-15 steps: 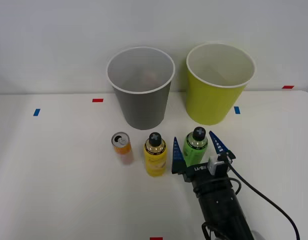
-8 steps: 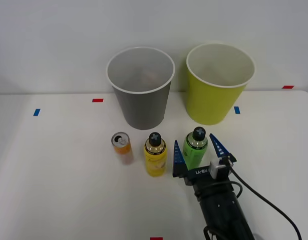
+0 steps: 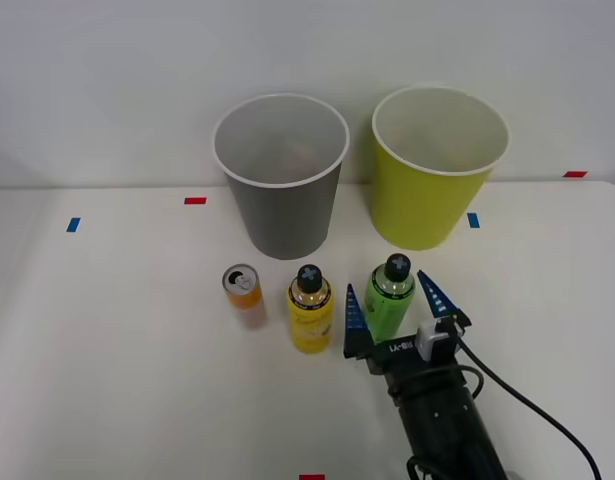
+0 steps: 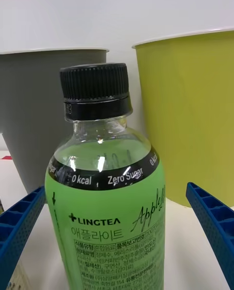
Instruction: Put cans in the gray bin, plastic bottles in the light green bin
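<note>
Green bottle (image 3: 389,297) upright, between open jaws, untouched

Yellow bottle (image 3: 310,310) just beside the green bottle (image 3: 389,298) (narrow gap), orange can leftward.

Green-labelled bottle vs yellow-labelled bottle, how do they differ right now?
The green-labelled plastic bottle stands between the open blue fingers of the right end effector; the yellow-labelled plastic bottle stands outside them, to the robot's left. The green one sits nearer the lime-green round bin, the yellow one in front of the dark gray round bin. Both stand upright with black caps.
</note>
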Controlling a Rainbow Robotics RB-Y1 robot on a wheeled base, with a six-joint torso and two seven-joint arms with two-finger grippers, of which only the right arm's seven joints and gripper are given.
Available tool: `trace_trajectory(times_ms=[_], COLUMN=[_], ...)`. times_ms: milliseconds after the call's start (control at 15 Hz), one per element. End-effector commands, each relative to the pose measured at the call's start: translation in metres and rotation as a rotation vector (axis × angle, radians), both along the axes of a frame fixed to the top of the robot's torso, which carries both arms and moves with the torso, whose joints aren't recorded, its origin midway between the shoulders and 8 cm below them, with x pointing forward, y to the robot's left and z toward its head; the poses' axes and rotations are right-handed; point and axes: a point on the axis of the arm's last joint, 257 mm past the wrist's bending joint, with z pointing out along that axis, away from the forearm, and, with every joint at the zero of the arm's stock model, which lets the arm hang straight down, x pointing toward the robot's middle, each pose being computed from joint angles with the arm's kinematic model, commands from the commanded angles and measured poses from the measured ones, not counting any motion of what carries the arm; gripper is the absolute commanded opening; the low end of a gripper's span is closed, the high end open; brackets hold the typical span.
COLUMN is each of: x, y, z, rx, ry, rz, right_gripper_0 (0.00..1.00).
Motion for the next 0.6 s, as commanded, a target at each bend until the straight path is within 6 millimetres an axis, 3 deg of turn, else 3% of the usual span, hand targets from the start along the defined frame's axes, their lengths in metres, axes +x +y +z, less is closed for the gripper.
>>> trace_trajectory(times_ms=[67,533,600], x=[0.0016,0.0041,0.0040], y=[0.0045,0.0013,-0.0005], z=[0.0040,0.0055,0.0053], rx=[0.002,-0.012,-0.020], ry=[-0.008,-0.015,-0.017], rz=[0.007,-0.004,-0.009], right_gripper_0=[1.00,1.00,0.83])
